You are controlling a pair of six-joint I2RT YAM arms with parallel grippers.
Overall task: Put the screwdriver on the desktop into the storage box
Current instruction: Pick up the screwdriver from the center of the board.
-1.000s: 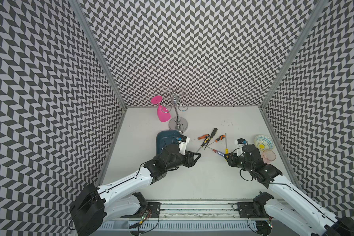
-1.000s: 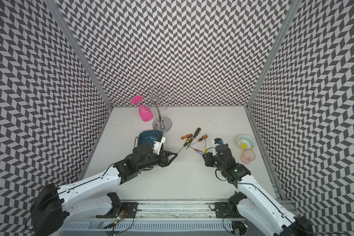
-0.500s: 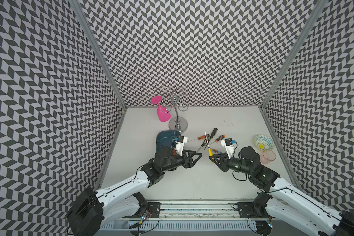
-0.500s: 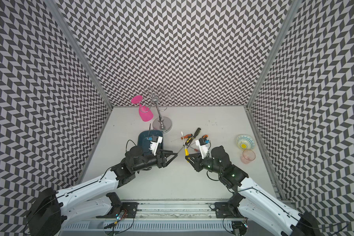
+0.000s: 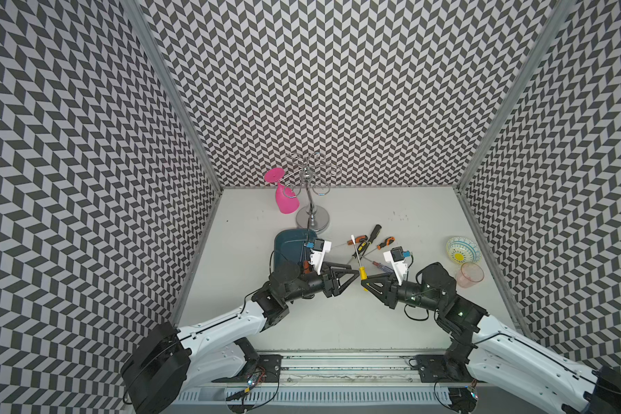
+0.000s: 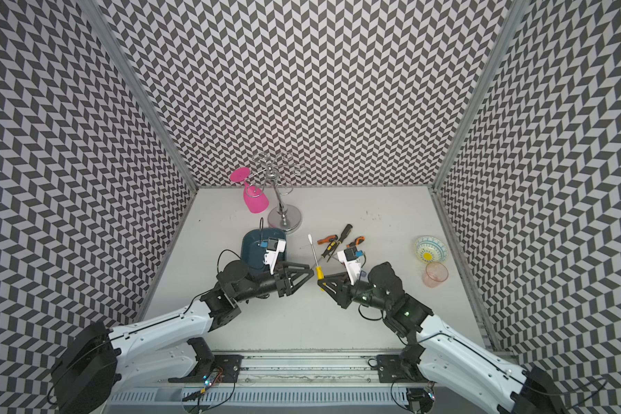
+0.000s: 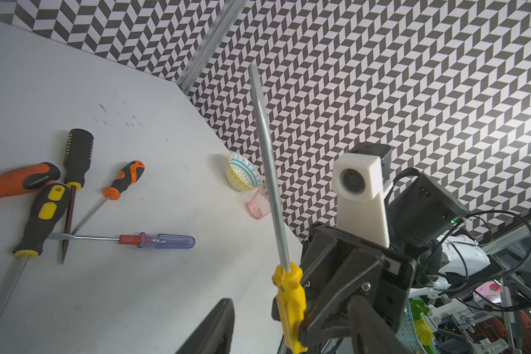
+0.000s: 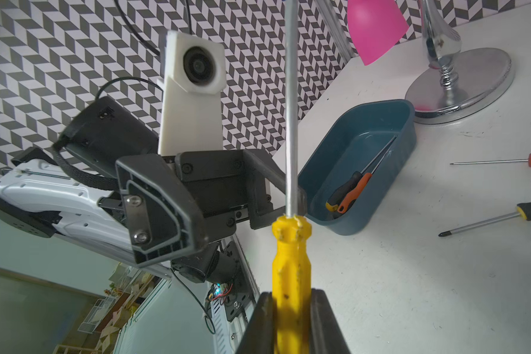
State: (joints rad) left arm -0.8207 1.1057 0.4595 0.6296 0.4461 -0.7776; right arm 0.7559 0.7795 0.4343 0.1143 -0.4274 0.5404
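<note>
While my right pincer (image 8: 292,302) is clenched on the yellow handle of the screwdriver (image 5: 361,273), holding it upright above the middle of the desktop (image 5: 337,322) with the blade up, my left pincer (image 5: 354,275) faces it from the left. The left pincer is released, jaws apart, and their gap lines up with the top of the handle. Whether the tool is already between those fingers, or touches one, I cannot tell. I judge this a hand-over in mid-air: the lift is done, the drop into the box is not.

Next, I think, my left must clench where handle meets shaft, clear of my right's fingers. Only then may my right let go, because a loose hold would let the long tool swing. My left then has to carry it farther and left to the box (image 5: 284,247), which lies on the desktop just behind my left wrist. It should go in lengthwise, since the shaft looks long for the box.

The box already holds at least one driver (image 8: 354,191), so room is shared. Five loose drivers (image 7: 43,214) lie crossed in a heap to the right and farther off. A bowl (image 5: 463,250) and a pink cup (image 5: 469,275) stand by the right edge, out of the way. Behind the box, the chrome stand (image 5: 312,217) with its hanging pink glass (image 5: 287,199) is near, and a high swing of the blade could strike it.
</note>
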